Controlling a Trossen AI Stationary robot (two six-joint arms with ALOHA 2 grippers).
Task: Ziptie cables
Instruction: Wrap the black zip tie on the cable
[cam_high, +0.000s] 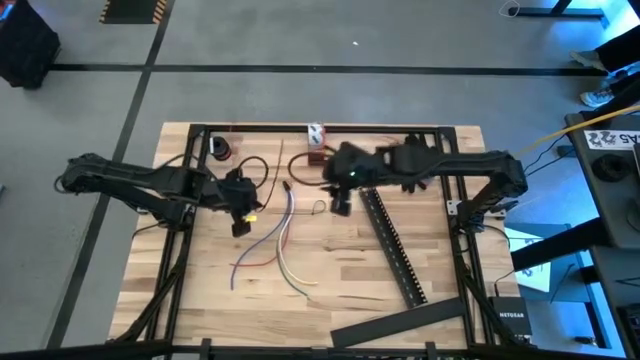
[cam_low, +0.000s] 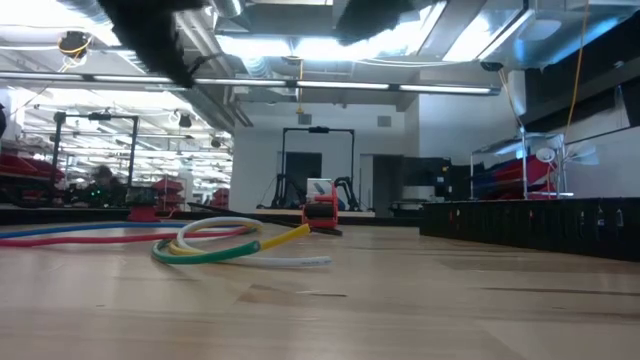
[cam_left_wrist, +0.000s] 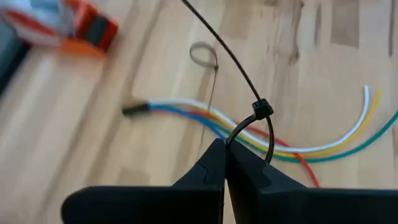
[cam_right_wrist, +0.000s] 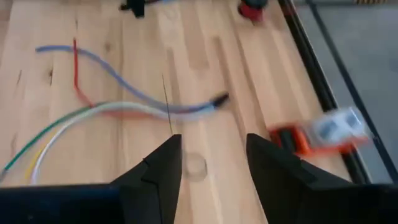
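The cables (cam_high: 280, 240) are a loose bunch of blue, red, white, yellow and green wires. They lie flat on the table, also in the low view (cam_low: 215, 243), between the two arms. My left gripper (cam_high: 243, 210) hovers over their far ends (cam_left_wrist: 186, 113), shut on a black ziptie (cam_left_wrist: 261, 110) closed into a loop. My right gripper (cam_high: 340, 203) hangs open (cam_right_wrist: 213, 152) above the wood, right of the cables (cam_right_wrist: 124, 107), touching nothing. No cable passes through the loop. My left gripper pinches the ziptie's strap (cam_left_wrist: 235, 134) between its two fingertips, on the loop just short of the head. The fingers come from above, slanting down. The ziptie is lifted clear of the table, its loop curving back behind one finger and its long tail (cam_left_wrist: 211, 31) sticking out past the head.
An orange-and-white tool (cam_high: 316, 135) sits near the far edge. A long black slotted bar (cam_high: 395, 250) runs diagonally on the right, with a flat black strip (cam_high: 400, 322) near the front edge. A second ziptie with a small loop and a red-black item (cam_high: 220, 150) lie on the wood.
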